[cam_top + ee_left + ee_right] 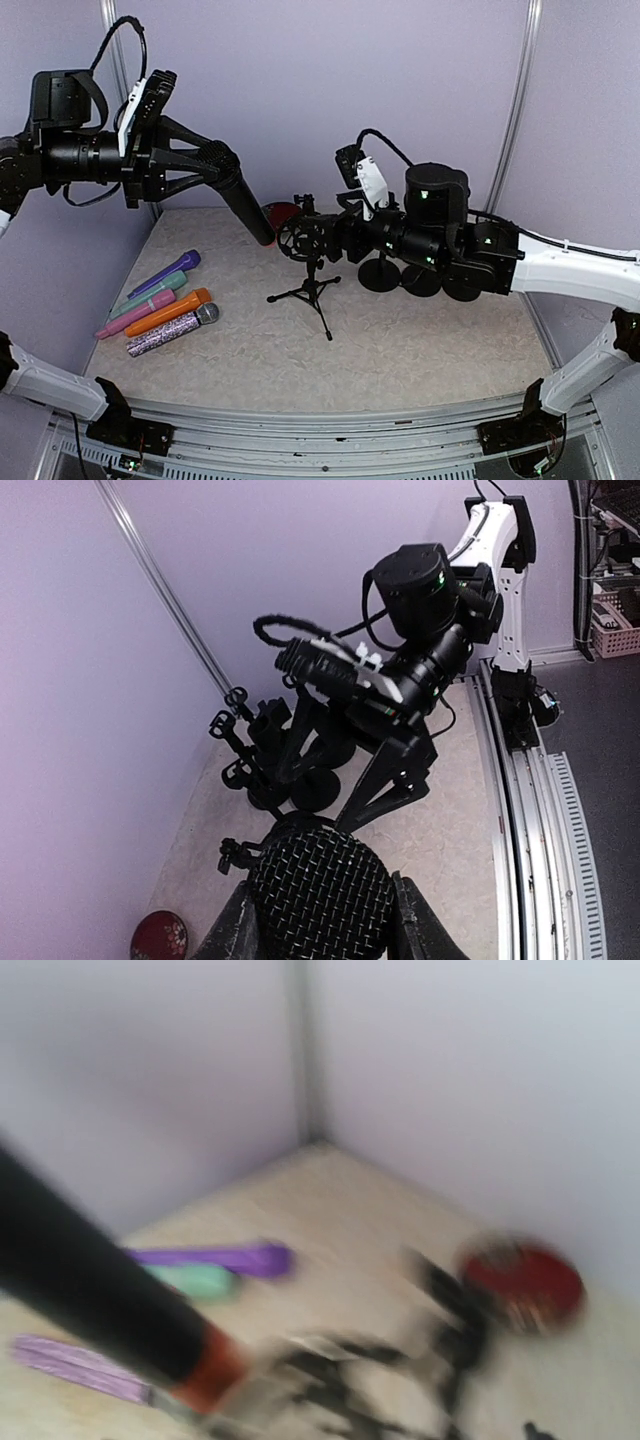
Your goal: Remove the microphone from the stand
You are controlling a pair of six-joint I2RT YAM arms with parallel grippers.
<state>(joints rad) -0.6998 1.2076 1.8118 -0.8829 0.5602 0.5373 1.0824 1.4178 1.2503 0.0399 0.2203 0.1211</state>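
From above, your left gripper (218, 165) is clamped on the black microphone (247, 208) in the upper left. The microphone slants down in the air, its lower end near the top of the stand (310, 290) at centre. Your right gripper (338, 232) sits just beside the stand's top; it is most of the way open. Coloured microphones (160, 305) lie at lower left.

In the left wrist view, the fingers (235, 930) squeeze the microphone's mesh head at bottom centre.

The right wrist view is blurred. The microphone's shaft crosses the lower left, and the stand is a smear below centre.
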